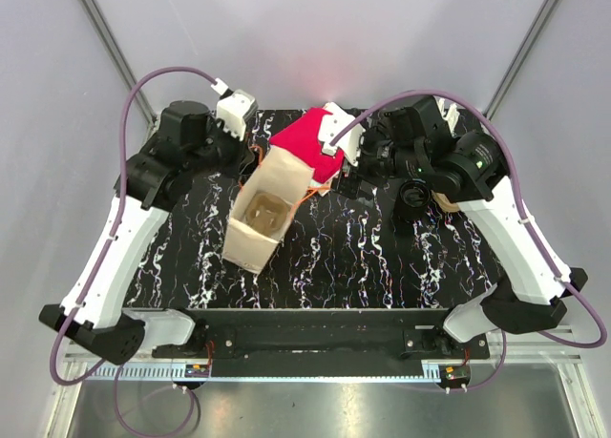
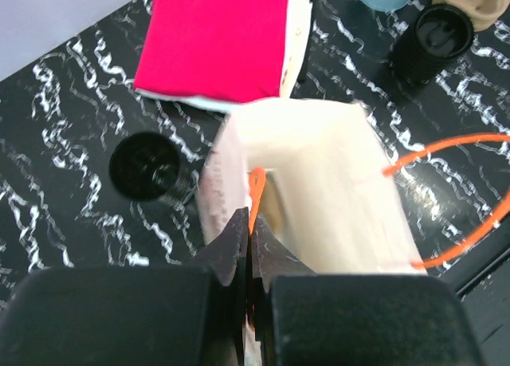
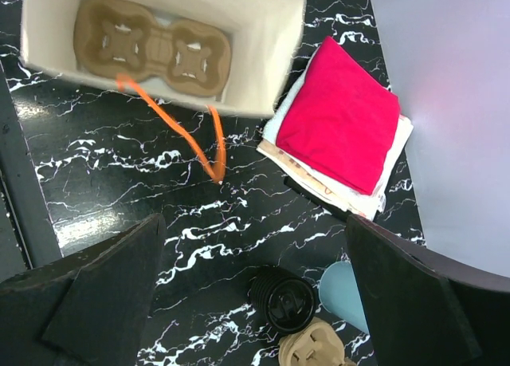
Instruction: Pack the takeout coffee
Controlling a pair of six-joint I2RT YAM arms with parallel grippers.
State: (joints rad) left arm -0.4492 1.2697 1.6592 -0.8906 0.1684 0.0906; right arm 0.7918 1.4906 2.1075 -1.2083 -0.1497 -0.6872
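Paper bag (image 1: pixel 246 252) at centre of overhead view, mouth open. Cup carrier (image 3: pixel 151 47) flat on bag floor, both sockets vacant.
Black cup (image 3: pixel 285 306) upright on bench (image 3: pixel 80 183), bottom centre of right wrist view. Blue cup (image 3: pixel 343 290) just beside it.
Left claw (image 2: pixel 249 230) clenched on bag's orange handle.
Right claw (image 3: pixel 253 222) released, grasping nothing. Cup shows between its fingers, apart from them; bag lies upper left.
Judgement: left claw moves bag left and lets go next, before cup fetch. Straddle cup squarely, lift upright, clear orange handles (image 3: pixel 171 131). Left pinch firm until bag is moved.
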